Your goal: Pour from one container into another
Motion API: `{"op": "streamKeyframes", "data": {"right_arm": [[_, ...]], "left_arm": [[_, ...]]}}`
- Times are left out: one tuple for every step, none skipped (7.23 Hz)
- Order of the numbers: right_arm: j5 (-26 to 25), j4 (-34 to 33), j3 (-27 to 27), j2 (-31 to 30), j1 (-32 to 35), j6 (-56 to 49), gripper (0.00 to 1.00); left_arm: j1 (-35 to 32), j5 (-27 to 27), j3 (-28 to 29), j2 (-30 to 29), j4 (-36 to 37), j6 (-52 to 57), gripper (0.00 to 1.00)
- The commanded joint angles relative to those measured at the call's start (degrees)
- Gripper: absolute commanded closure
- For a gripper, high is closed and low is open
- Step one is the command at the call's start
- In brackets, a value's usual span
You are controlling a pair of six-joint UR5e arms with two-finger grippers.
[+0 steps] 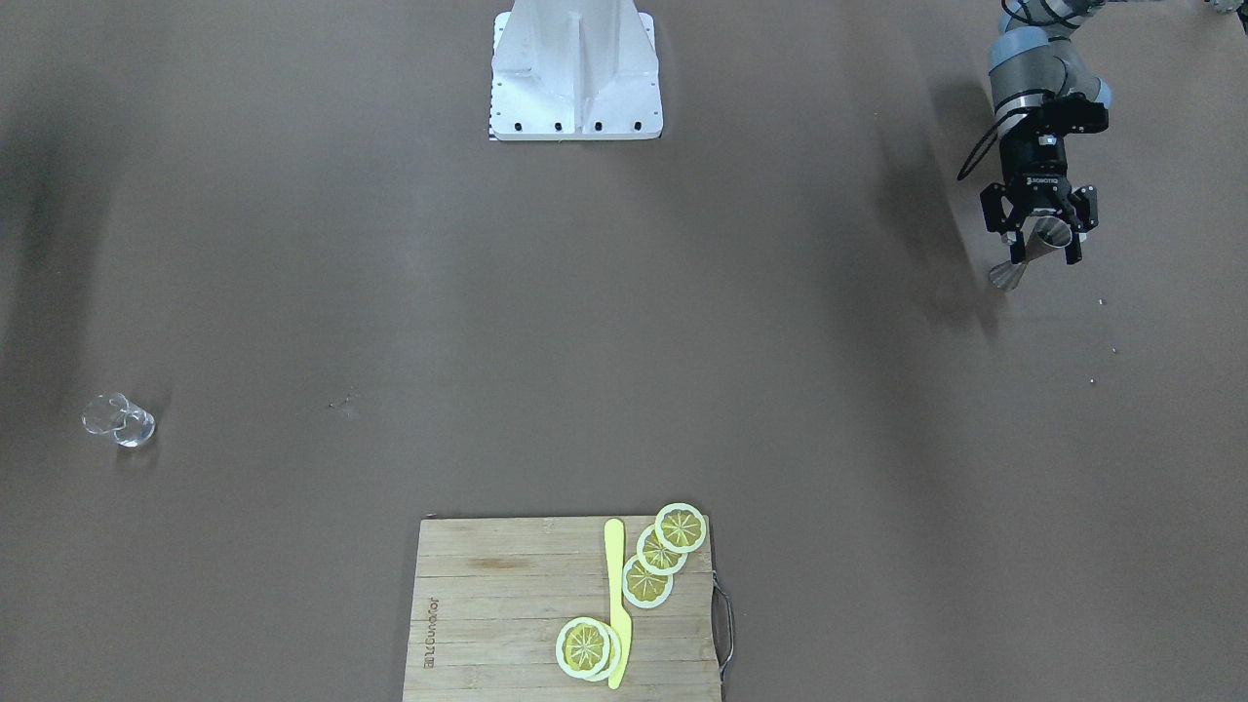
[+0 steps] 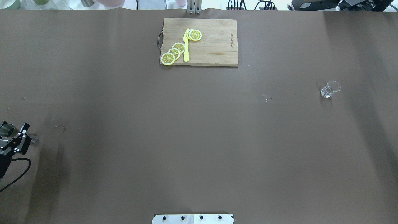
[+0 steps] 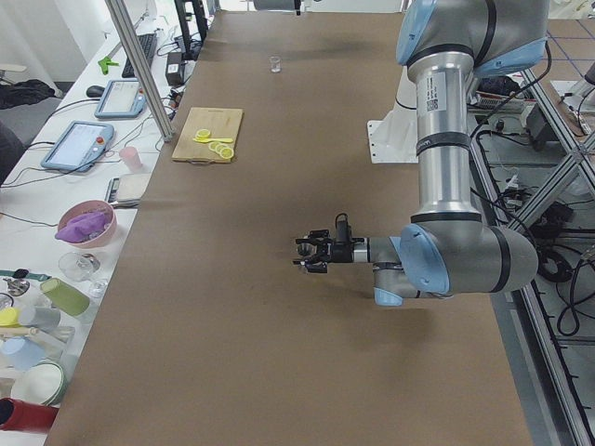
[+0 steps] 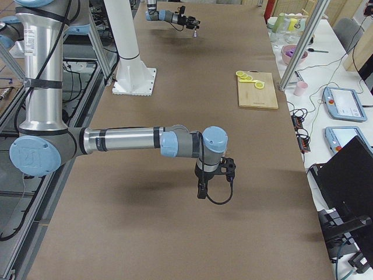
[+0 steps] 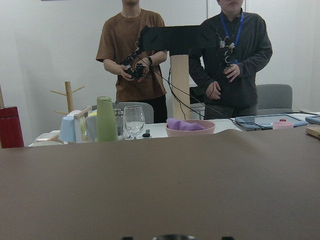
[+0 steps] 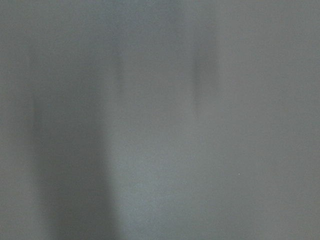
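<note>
**One long carry to a small mouth**

Most of the risk lies in the distance. The left hand (image 1: 1043,244) is open around the jigger (image 1: 1006,275), apparently at or near its narrow waist. Its fingers reach out level, away from the robot's base. The glass cup (image 1: 119,421) stands well apart from that hand, far off to its right and a little ahead of its fingertips, near the other end of the surface (image 1: 624,292).

A shiny steel waist held between two fingers could turn in the grip on a fast or jerky sweep, and an early tilt would spill whatever is inside. The pictures do not show any contents. The cup is short, clear and light. A nudge from a finger or from the lower cone could knock it over, and a pour begun off-centre or from too high would miss its small mouth.

The right hand (image 4: 202,189) hangs pointing down, nowhere near the cup, so nothing steadies the cup. Whether that hand is open or closed cannot be told.

The jigger's long axis appears roughly vertical, crosswise to the fingers, with one open mouth up and the other cone below the hand. Whether that cone touches the surface is unclear.
</note>
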Motion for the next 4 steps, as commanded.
{"op": "streamKeyframes", "data": {"right_arm": [[0.5,-0.1,0.2,-0.1,0.7,0.0,0.0],[0.6,-0.1,0.2,0.2,1.1,0.0,0.0],[1.3,-0.1,0.1,0.1,1.4,0.0,0.0],[1.7,0.0,-0.2,0.2,1.9,0.0,0.0]], "left_arm": [[0.0,0.0,-0.3,0.0,-0.1,0.0,0.03],[0.1,0.0,-0.7,0.2,-0.2,0.1,0.03],[0.1,0.0,-1.0,0.3,-0.2,0.1,0.03],[0.2,0.0,-2.2,0.8,-0.2,0.3,0.03]]}}
